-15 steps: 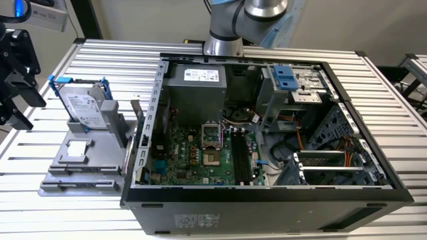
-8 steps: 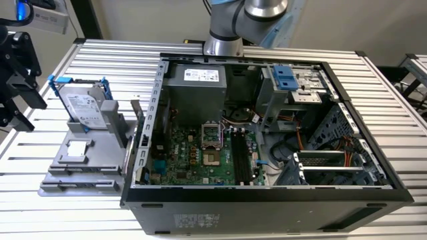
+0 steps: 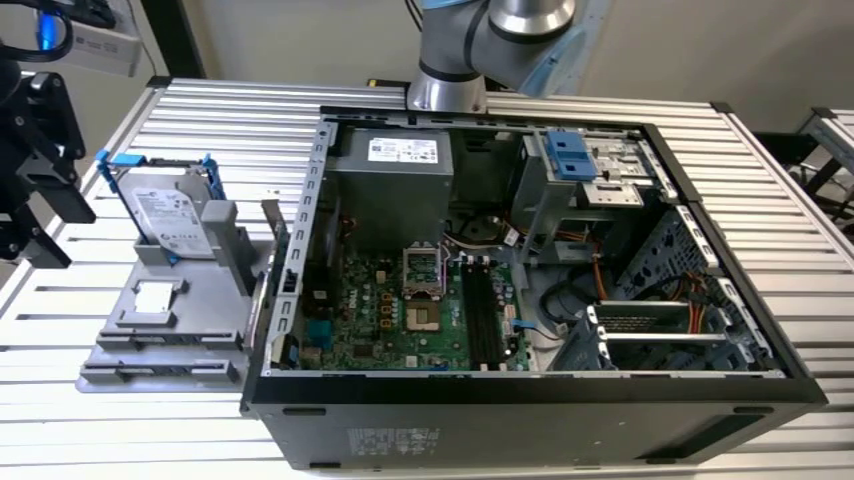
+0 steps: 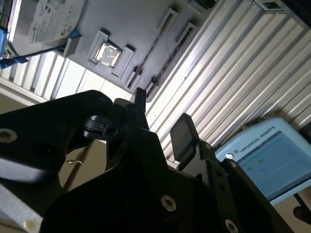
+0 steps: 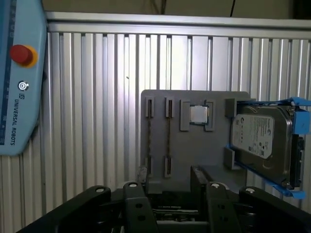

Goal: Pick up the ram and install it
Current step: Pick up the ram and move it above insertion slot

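In the first wrist view the thin, flat ram stick (image 5: 168,138) shows just its edge, its chips hidden.

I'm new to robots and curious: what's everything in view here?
table: 1, silver slats, under case and tray.
PC case: 1, black, open, on the table.
motherboard: 1, green, inside the case.
tray: 1, grey, beside the case.
ram: 2, thin sticks edge-on, standing in the tray.
chip: 1, silver, on the tray.
hard drive: 1, silver, blue frame, on the tray.
pendant: 1, pale blue, near the table.
arm: 1, grey, past the case in the exterior view.
pincer: 1, black, open and empty, facing the tray.
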`<state>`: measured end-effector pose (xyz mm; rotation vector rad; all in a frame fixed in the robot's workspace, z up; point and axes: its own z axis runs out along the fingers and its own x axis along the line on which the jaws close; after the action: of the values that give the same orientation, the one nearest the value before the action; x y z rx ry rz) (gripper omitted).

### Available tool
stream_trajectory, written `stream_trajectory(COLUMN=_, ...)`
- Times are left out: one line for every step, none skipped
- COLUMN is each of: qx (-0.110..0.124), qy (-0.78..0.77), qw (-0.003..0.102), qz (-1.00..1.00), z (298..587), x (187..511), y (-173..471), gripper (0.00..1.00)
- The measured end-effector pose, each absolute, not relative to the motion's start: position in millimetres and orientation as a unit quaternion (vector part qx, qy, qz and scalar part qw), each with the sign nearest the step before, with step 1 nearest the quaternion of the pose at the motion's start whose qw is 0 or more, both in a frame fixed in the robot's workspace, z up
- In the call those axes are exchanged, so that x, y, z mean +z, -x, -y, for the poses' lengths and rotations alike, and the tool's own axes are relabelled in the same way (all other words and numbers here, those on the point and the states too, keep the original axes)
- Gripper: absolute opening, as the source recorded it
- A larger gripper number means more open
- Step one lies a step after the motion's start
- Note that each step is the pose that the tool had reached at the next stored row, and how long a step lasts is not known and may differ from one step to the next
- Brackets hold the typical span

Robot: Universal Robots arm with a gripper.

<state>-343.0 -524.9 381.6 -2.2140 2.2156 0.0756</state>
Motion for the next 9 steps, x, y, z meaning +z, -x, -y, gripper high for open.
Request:
stream_trajectory(qx=0.023, qy=0.707, qw=0.003, qz=-0.707, z=524.8, x=380.0, y=343.1, gripper=1.0)
stream_trajectory(qx=0.022, qy=0.707, qw=0.002, qz=-0.707, z=524.8, x=378.7, y=343.1, gripper=1.0)
stream_trajectory(qx=0.021, qy=0.707, qw=0.001, qz=-0.707, z=524.8, x=377.5, y=343.1, gripper=1.0)
stream_trajectory(qx=0.019, qy=0.707, qw=-0.001, qz=-0.707, z=524.8, x=376.5, y=343.1, gripper=1.0)
stream_trajectory(qx=0.018, qy=0.707, qw=-0.002, qz=-0.707, z=524.9, x=375.3, y=343.1, gripper=1.0)
stream_trajectory(qx=0.017, qy=0.707, qw=-0.003, qz=-0.707, z=524.8, x=374.2, y=343.1, gripper=1.0)
stream_trajectory(qx=0.015, qy=0.707, qw=-0.004, qz=-0.707, z=524.7, x=373.1, y=343.1, gripper=1.0)
stream_trajectory(qx=0.014, qy=0.707, qw=-0.005, qz=-0.707, z=524.8, x=372.3, y=343.1, gripper=1.0)
stream_trajectory(qx=0.014, qy=0.707, qw=-0.006, qz=-0.707, z=524.8, x=371.4, y=343.0, gripper=1.0)
